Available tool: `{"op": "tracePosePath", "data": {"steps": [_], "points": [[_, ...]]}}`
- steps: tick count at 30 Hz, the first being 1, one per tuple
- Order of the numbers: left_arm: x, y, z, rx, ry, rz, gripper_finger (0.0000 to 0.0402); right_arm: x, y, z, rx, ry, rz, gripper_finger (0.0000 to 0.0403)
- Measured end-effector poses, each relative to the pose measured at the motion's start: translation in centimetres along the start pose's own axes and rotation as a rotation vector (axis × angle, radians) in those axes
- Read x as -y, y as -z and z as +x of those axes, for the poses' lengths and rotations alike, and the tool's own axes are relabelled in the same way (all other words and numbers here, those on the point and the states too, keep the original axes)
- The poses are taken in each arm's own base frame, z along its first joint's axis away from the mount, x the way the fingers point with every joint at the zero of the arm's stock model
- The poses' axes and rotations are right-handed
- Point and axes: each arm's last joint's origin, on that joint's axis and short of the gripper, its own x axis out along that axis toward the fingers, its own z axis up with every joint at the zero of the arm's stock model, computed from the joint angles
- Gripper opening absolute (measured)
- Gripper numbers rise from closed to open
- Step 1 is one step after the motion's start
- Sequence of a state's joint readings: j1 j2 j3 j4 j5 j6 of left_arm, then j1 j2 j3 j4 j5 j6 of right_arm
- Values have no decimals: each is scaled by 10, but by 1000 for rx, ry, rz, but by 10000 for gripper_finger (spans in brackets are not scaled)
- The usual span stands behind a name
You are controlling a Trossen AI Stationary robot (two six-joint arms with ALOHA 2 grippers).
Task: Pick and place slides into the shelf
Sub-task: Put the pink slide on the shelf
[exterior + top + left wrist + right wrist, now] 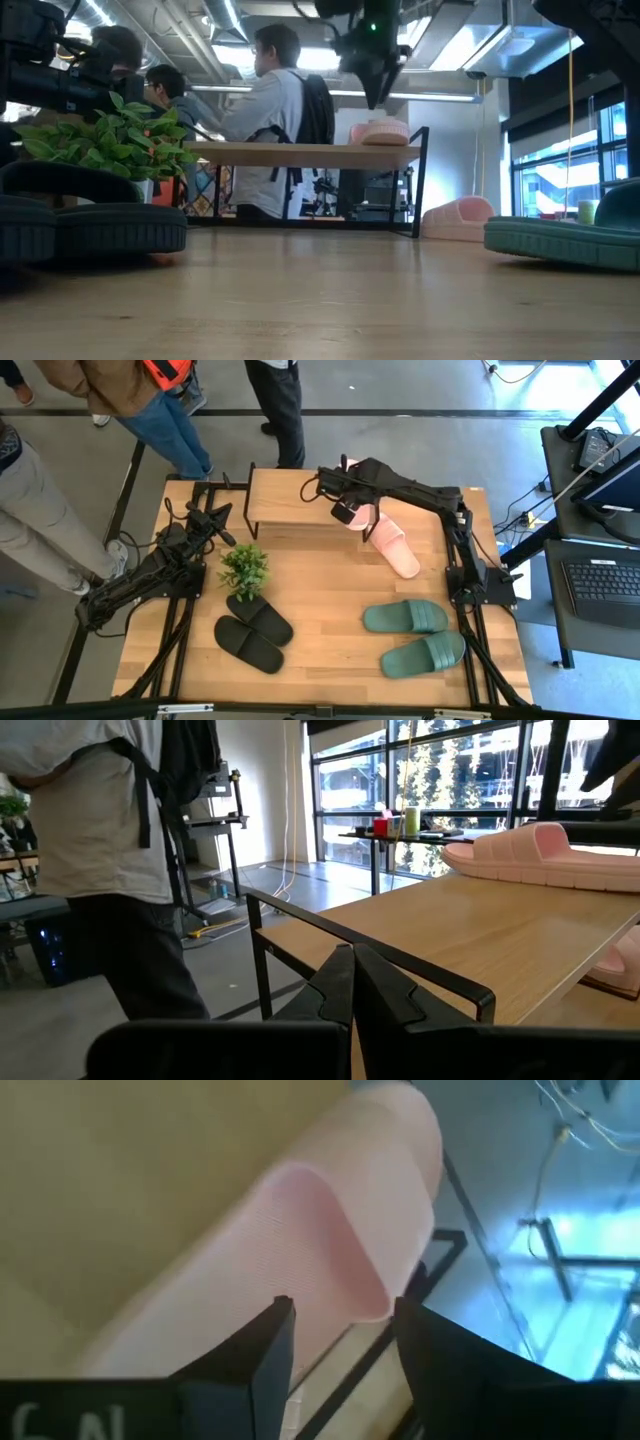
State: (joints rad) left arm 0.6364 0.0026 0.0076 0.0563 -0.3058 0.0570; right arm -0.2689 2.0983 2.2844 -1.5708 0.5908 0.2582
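Slides go up one at a time: the right gripper (347,513), jaws parted and holding nothing, hovers above a pink slide (378,132) resting on the shelf (285,498), upper centre. Its pink mate (396,548), the green pair (404,617) and black pair (260,620) remain on the table. The left gripper (352,982), fingers together, waits at left.

No words or numbers can be read for sure, but a few pale marks that might be letters show on the dark body of the right gripper (340,1350) in the right wrist view.
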Motion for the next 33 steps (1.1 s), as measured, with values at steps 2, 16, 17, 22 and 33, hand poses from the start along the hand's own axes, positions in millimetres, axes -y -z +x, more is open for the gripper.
{"op": "tracePosePath", "data": {"steps": [2,16,17,22,33], "points": [[0,0,0,0,0,0,0,-5,0,-10,29,-29,-50,174],[0,0,0,-1,0,7,0,1,38,-70,145,-80,-175,174],[0,0,0,-1,0,7,0,4,44,-71,137,-79,-167,174],[0,0,0,-1,0,8,0,15,81,-68,93,-66,-171,174],[-1,-1,0,4,-51,69,0,8,164,-15,25,-48,-247,174]]}}
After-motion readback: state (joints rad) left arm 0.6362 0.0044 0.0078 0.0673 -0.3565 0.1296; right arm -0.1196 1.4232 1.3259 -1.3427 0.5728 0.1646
